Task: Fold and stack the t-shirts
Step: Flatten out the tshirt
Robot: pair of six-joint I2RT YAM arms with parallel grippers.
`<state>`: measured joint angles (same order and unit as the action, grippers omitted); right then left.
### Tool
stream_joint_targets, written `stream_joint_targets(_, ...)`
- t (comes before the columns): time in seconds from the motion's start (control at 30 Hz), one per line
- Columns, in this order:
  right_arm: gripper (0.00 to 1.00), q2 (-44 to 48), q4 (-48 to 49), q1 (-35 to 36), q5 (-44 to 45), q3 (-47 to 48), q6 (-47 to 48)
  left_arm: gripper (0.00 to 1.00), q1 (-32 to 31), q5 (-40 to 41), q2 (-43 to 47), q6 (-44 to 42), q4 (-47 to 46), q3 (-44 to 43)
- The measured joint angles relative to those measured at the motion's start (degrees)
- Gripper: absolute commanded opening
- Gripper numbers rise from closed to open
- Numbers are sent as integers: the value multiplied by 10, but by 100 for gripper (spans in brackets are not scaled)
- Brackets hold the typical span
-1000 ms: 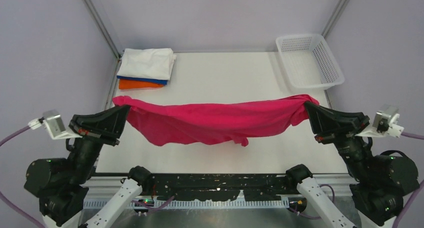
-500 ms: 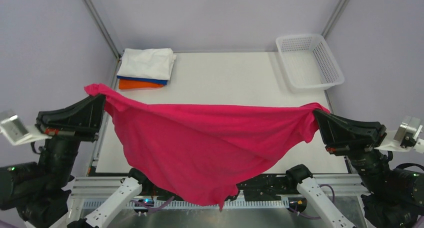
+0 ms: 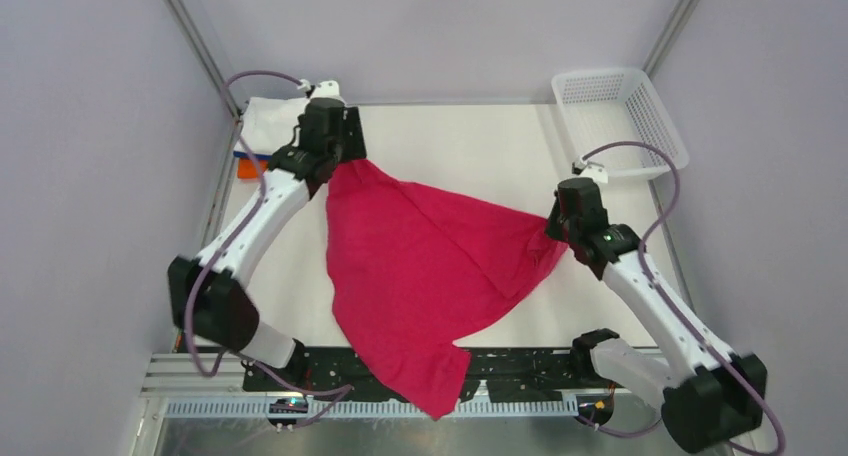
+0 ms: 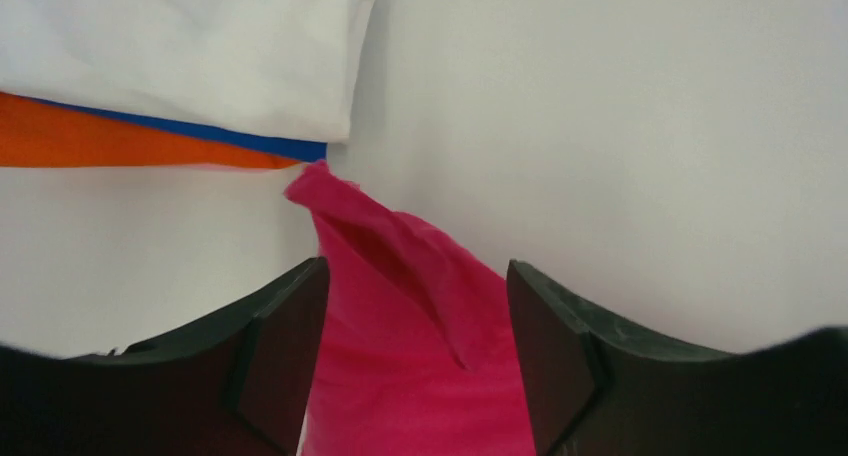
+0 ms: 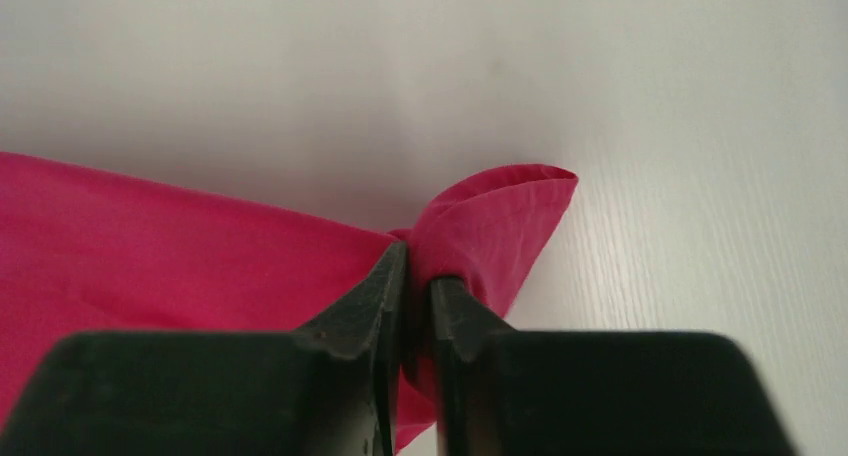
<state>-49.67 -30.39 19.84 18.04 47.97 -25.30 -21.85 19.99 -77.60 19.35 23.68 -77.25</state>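
Both arms have swung out over the table point(image 3: 470, 141), dropping the magenta shirt point(image 3: 420, 266) from mid-air onto it.
One corner lies beside the folded stack point(image 4: 180, 56), with the left hand point(image 4: 410, 276) released around it. The right hand point(image 5: 418, 266) is clenched on the opposite corner. The hem overhangs the near edge, so spreading isn't finished.

In the top view, the left arm point(image 3: 250, 231) stretches far out from its base toward 1 o'clock. Its wrist bends so that the left gripper point(image 3: 338, 162) points down and back to about 5 o'clock. The jaws stand wide apart, with the magenta-red t-shirt point(image 3: 420, 266) lying loose between them. The right arm point(image 3: 650, 301) reaches from its base toward 11 o'clock. The right gripper point(image 3: 556, 230) points to about 8 o'clock, and its fingers point(image 5: 370, 316) are pressed together on a corner of the same shirt.
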Motion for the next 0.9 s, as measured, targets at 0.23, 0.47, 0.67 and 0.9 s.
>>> stream_joint_targets(0.23, 96, -222, -10, -118, -24, -24, -2, 100, 33, -6, -279, 28, 110, -141)
stream_joint_targets(0.47, 96, -169, 12, -117, -64, -13, 11, 100, 33, -68, -128, 63, 111, -8)
stream_joint_targets(0.67, 97, -80, 19, -23, -107, -55, 12, 99, 12, -198, 76, 125, -3, 223)
stream_joint_targets(0.9, 82, -119, -15, 154, -118, -92, -7, 100, -10, -242, 84, 173, -33, 321)
